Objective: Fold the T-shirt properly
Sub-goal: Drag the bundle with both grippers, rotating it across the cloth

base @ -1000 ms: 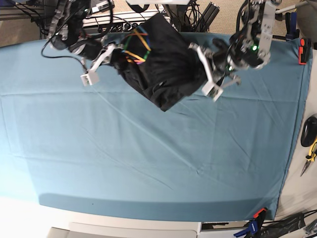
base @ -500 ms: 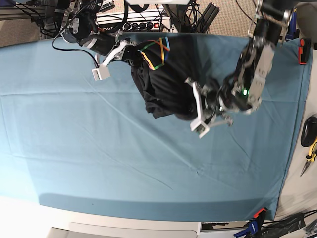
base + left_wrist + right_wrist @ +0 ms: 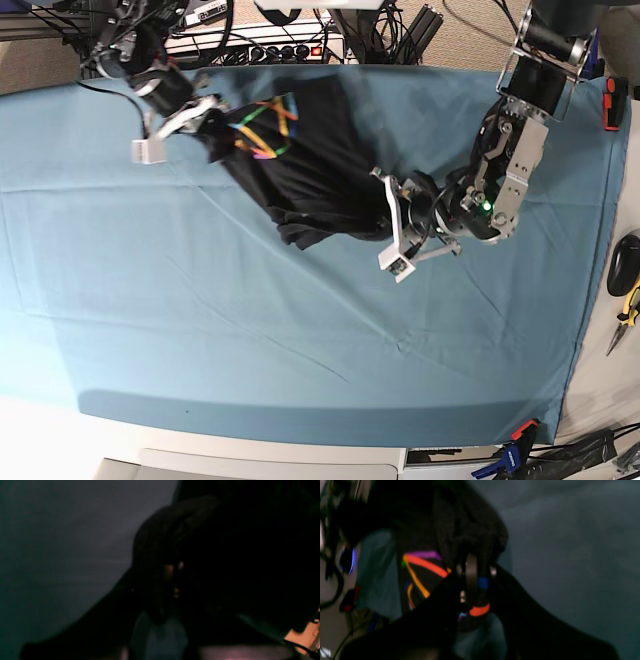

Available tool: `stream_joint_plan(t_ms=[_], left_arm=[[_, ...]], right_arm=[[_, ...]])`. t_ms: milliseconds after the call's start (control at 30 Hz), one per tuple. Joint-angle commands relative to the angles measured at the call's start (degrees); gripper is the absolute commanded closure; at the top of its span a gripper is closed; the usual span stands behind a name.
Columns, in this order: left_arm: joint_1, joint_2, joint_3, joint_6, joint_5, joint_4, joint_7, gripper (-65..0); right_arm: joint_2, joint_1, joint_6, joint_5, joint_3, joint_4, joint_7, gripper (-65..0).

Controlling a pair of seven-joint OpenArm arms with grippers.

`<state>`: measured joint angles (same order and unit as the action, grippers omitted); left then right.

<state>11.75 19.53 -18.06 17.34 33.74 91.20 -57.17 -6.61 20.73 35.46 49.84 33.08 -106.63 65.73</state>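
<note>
T-shirt: you have one, black, bunched between your two hands near the far edge of the worktop; its rainbow line print faces up at the end by your right hand.
Where it hangs: stretched slantwise from the far left of the base view down toward the middle — the lower folds sag onto the teal cloth.
Right hand: pinching the printed end of the shirt; in the right wrist view black fabric with orange and purple lines is bunched between the fingers, which are pressed close on it.
Left hand: pinching the plain black end; the left wrist view is very dark, but folds of black cloth sit wrapped over the fingers.
Arms: two, one at each end of the shirt.
Cloth: one teal sheet covering the whole worktop, lightly creased.
Beside the worktop: a few hand tools at the right edge — too small for you to count surely.
Containers: you have none in view.
</note>
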Motion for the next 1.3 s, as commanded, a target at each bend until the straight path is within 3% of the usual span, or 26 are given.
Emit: stream_joint_plan(t_ms=[0,233,533,900,1067,1267], left_arm=[[1.42,0.33,0.55,-0.79,-0.61,0.76,1.11,0.0],[2.27,-0.74,0.55,-0.76,-0.5,0.68,1.7,0.0],[4.37,-5.18,-0.85,0.46,-0.96,0.5,2.19,0.0],[5.44,-5.07,-5.05,0.39,-8.74,-1.16,4.46,0.0],[6.86,-5.09,-5.05,-3.04,-12.55,-1.16,5.42,0.0],[10.19,-5.07,-5.05,-5.46,-16.52,-1.16,5.27,0.0]], right_arm=[[0.44,0.22,0.5,0.76,0.7,-1.05,-0.57,0.0],[-1.4,1.62,0.52,1.6,-3.26,-1.05,0.61,0.0],[-1.36,3.1,0.52,-1.95,-13.46,-1.01,0.02,0.0],[-1.31,3.04,0.5,-6.16,-8.28,-1.01,-1.88,0.0],[-1.31,3.04,0.5,-5.42,-7.76,-1.01,-1.16,0.0],[-1.33,3.06,0.52,-4.72,-11.96,-1.01,0.09,-0.2]])
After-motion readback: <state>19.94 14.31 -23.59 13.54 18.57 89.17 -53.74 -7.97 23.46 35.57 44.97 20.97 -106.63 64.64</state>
